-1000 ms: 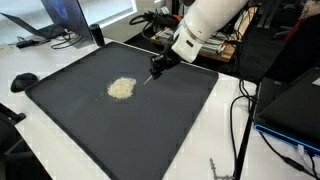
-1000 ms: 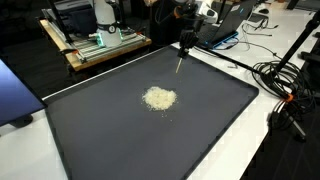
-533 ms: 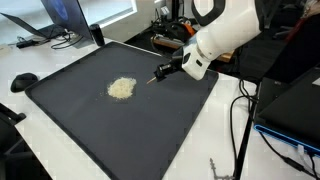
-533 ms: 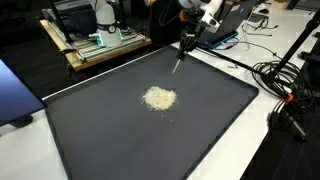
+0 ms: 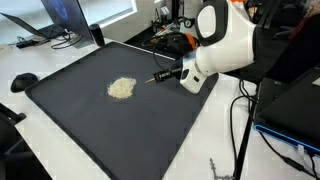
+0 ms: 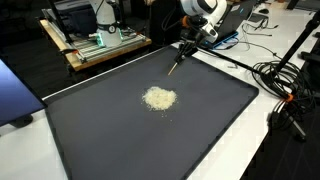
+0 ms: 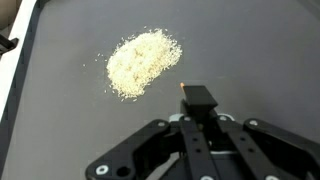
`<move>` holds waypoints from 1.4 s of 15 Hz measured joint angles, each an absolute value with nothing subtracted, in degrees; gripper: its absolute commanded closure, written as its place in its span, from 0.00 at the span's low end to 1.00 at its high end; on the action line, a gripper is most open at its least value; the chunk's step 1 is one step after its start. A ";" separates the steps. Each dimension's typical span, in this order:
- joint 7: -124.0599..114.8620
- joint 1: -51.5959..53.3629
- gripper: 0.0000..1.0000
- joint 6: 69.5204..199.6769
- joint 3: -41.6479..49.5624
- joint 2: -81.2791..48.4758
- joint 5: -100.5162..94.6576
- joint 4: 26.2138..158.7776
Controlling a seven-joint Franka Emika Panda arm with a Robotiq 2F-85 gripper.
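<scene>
- The gripper [image 5: 178, 73] was clamped shut on a thin tool [image 5: 162, 77], with its fingers pressed together around the upper end.
- The tool stuck out of the jaws at a slant. Its free tip pointed down at the black mat [image 5: 110, 140].
- In an exterior view the same tool [image 6: 179, 63] hung tilted below the gripper [image 6: 187, 47], over the part of the mat [image 6: 110, 140] near its far edge.
- 1 small heap of pale grains [image 5: 121, 88] lay about the middle of the mat, well away from all 4 corners.
- The tool's tip stood near the heap but apart from it, between the heap and the mat edge beside the arm. Whether the tip touched the mat could not be told.
- In the wrist view the heap [image 7: 143, 62] spread as a loose oval just beyond the tool's end [image 7: 197, 96], above the gripper [image 7: 197, 118].
- The mat lay on a white table [image 5: 215, 140].
- A dark mouse [image 5: 24, 81] sat on the table just off one mat corner.
- Cables [image 6: 283, 82] lay coiled beyond another mat edge.
</scene>
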State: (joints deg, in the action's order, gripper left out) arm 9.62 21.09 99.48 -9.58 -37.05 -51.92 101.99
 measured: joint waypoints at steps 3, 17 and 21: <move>9.65 21.64 0.97 97.25 -9.59 -39.65 -52.73 99.82; 13.97 13.66 0.97 102.76 -11.55 -33.89 -44.30 97.64; 17.35 8.34 0.97 109.68 -11.31 -28.22 -38.21 100.24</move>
